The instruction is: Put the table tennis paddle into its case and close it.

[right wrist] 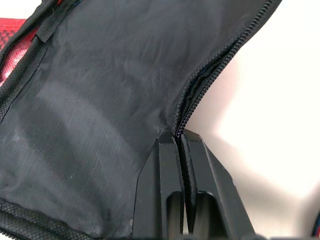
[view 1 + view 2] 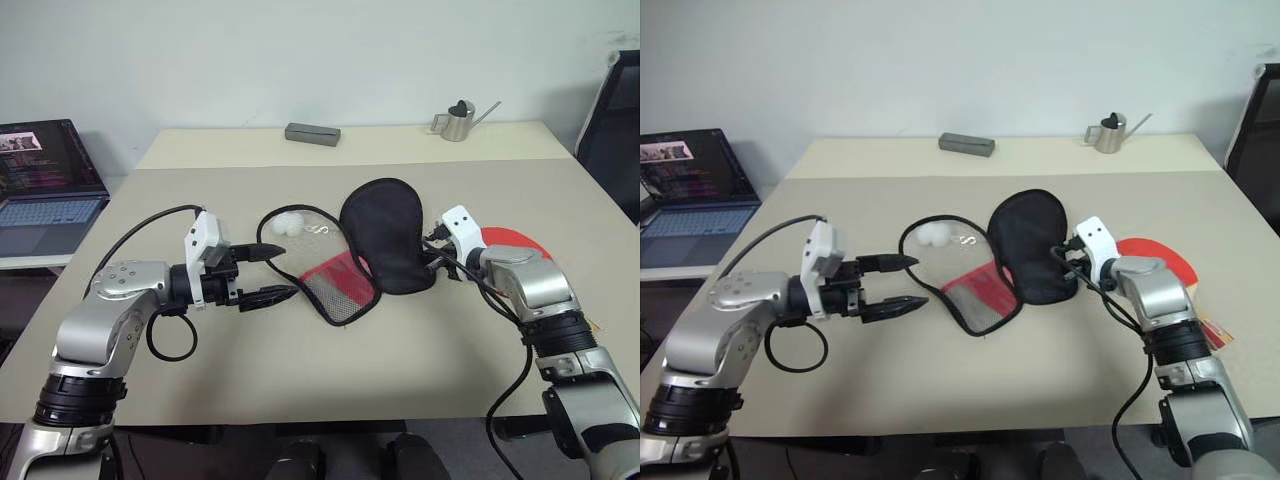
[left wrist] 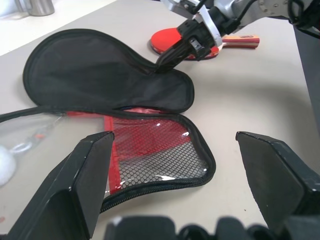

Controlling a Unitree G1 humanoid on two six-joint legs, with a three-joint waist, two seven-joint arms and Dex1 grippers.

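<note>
Counts: one case [image 2: 380, 232], one paddle [image 3: 172, 40], two white balls, one grey box [image 2: 312, 133], one small metal watering can [image 2: 458, 120], one laptop [image 2: 50, 190], one table [image 2: 300, 370], two grippers. Case lies unzipped mid-table, black flap [image 3: 100, 75] opened out to the right, red mesh half [image 3: 150, 155] flat on the table to the left, white balls inside it near its far left end. Paddle is out of the case, flat on the table just right of it, red face next to the right arm, handle [image 3: 242, 41] pointing away from the case; in the eye views the arm covers most of it. Right gripper [image 1: 181, 140]: fingers pressed fully together, pinching the zip edge of the black flap at its narrow end; the wrist view shows fabric and zipper teeth caught between the tips. Right forearm reaches in from the right, wrist angled down and toward the left. Left gripper [image 2: 268, 272]: fingers spread wide, holding nothing, hovering just left of the red mesh half and not touching it, pointing right and slightly down. Left elbow bent, forearm roughly level above the table. Box and can sit at the far edge, laptop off to the left on a separate surface.
</note>
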